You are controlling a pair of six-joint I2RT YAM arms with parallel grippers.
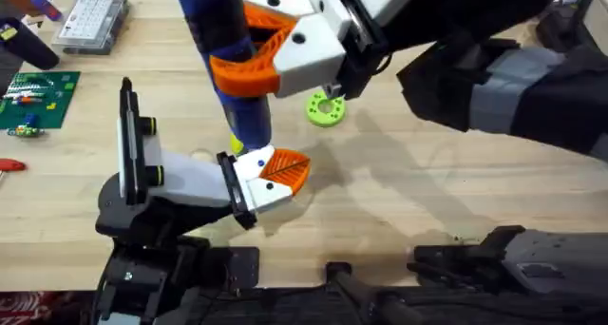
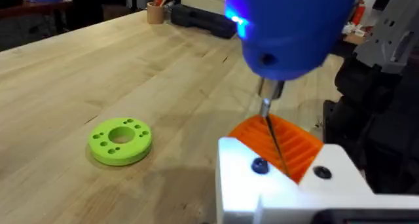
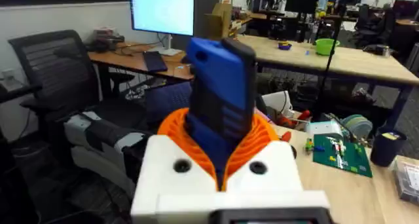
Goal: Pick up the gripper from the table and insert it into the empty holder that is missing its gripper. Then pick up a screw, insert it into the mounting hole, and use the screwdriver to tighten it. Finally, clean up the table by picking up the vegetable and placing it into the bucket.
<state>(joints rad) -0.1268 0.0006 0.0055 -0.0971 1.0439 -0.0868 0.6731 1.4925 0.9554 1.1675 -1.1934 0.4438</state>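
Note:
My right gripper (image 1: 243, 51) reaches in from the right, its orange pads shut on the blue screwdriver (image 1: 249, 116), which stands upright with its bit pointing down. In the left wrist view the screwdriver (image 2: 294, 27) shows a lit blue lamp, and its thin bit runs down to the orange pads of my left gripper (image 2: 281, 145). In the overhead view my left gripper (image 1: 290, 171) lies low over the table just below the screwdriver, its pads together. The screw and mounting hole are hidden. The vegetable is out of view.
A green disc with holes (image 1: 325, 108) lies flat on the wood just right of the screwdriver. The black upright frame (image 1: 128, 125) at the left is part of my left arm. A green circuit board (image 1: 33, 97) and a clear parts box (image 1: 90, 21) sit far left. A beige cup (image 2: 155, 12) stands far back.

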